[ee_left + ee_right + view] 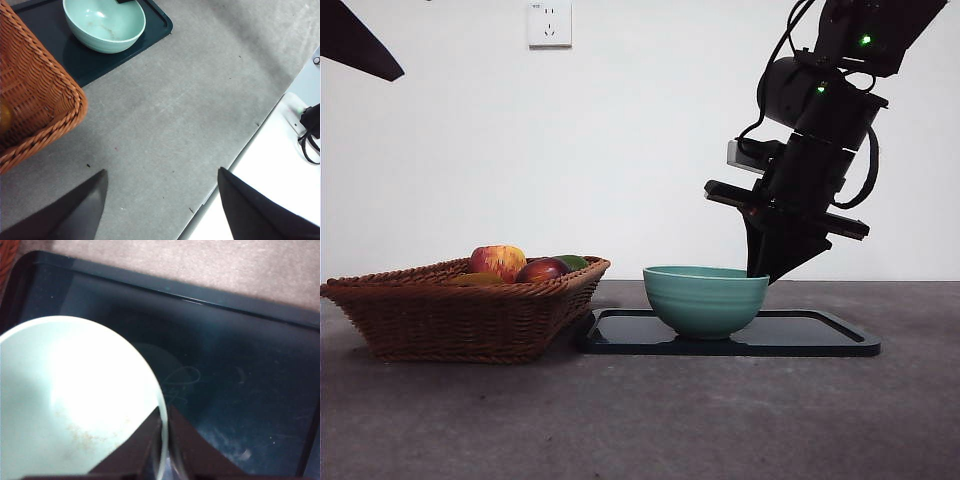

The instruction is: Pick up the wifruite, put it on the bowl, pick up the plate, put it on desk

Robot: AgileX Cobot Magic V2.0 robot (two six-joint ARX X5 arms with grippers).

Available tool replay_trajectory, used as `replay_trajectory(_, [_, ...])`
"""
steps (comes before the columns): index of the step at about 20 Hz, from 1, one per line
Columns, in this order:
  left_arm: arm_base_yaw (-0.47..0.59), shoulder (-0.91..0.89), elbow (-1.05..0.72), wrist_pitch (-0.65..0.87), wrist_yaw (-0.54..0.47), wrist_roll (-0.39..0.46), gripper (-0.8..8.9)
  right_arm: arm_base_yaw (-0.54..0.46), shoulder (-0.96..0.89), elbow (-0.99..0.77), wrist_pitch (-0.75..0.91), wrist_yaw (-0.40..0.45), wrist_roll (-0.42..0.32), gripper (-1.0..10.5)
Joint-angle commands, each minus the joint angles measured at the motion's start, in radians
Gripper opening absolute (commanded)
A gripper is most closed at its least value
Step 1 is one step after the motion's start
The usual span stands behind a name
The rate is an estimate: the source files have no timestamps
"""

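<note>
The mint-green bowl (705, 298) (105, 22) (65, 400) stands empty on the left part of a dark rectangular plate (810, 335) (85, 62) (240, 365). My right gripper (757, 272) (164, 412) comes down from the upper right and is shut on the bowl's right rim, one jaw inside and one outside. The wifruite (475, 279) lies in the wicker basket (460, 310) (35, 95), mostly hidden by its rim. My left gripper (160, 182) hangs open over the bare desk (640, 420) (165, 115), holding nothing.
The basket at the left also holds a red-yellow apple (499, 261), a dark red fruit (542, 270) and a green one (572, 262). It nearly touches the plate's left end. The desk's edge (245, 150) runs beside my left gripper.
</note>
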Motion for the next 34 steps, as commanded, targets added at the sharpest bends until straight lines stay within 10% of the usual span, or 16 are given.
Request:
replay_trajectory(1, [-0.005, 0.006, 0.008, 0.005, 0.006, 0.009, 3.43, 0.007, -0.038, 0.022, 0.006, 0.005, -0.007, 0.1])
replay_trajectory(20, [-0.005, 0.006, 0.008, 0.004, 0.006, 0.009, 3.43, 0.131, -0.724, -0.046, -0.362, 0.055, -0.056, 0.1])
replay_trajectory(34, [-0.005, 0.006, 0.008, 0.003, 0.006, 0.008, 3.43, 0.267, -0.785, -0.566, -0.014, 0.058, 0.088, 0.1])
